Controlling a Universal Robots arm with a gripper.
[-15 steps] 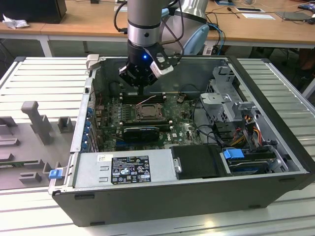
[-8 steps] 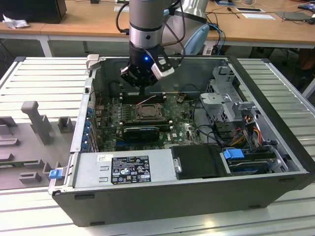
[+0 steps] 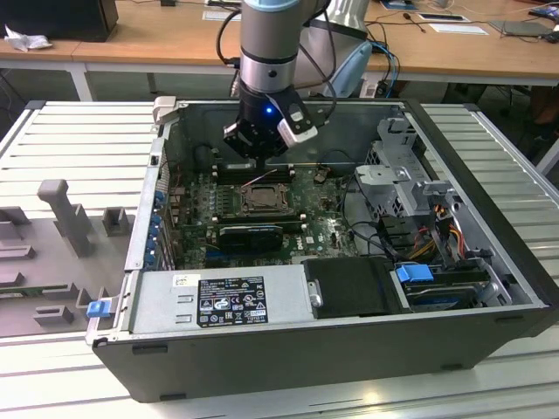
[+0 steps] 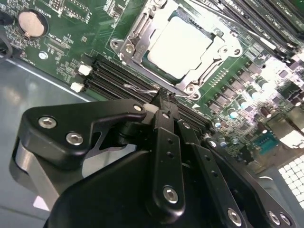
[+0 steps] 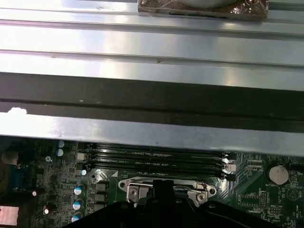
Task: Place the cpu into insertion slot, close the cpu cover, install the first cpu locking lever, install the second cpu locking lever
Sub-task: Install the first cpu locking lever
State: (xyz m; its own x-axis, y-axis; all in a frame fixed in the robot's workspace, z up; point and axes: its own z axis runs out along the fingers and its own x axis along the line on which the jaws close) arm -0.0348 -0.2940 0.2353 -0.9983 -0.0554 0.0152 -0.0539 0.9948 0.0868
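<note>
The cpu lies flat in the insertion slot on the green motherboard. The cpu cover, a silvery frame, is down around it. My gripper hangs just beside the socket's edge, fingers pressed together on the thin wire end of a cpu locking lever. Another wire lever runs along the socket's opposite side, beside the memory slots there. In the exterior view the gripper is inside the open case, above the socket's far edge. In the first wrist view the cover sits just past the gripper.
Memory slots run right beside the fingertips. The case wall rises close behind them. A long black card lies in front of the socket. A power supply and drive cage crowd the case. A coin battery sits nearby.
</note>
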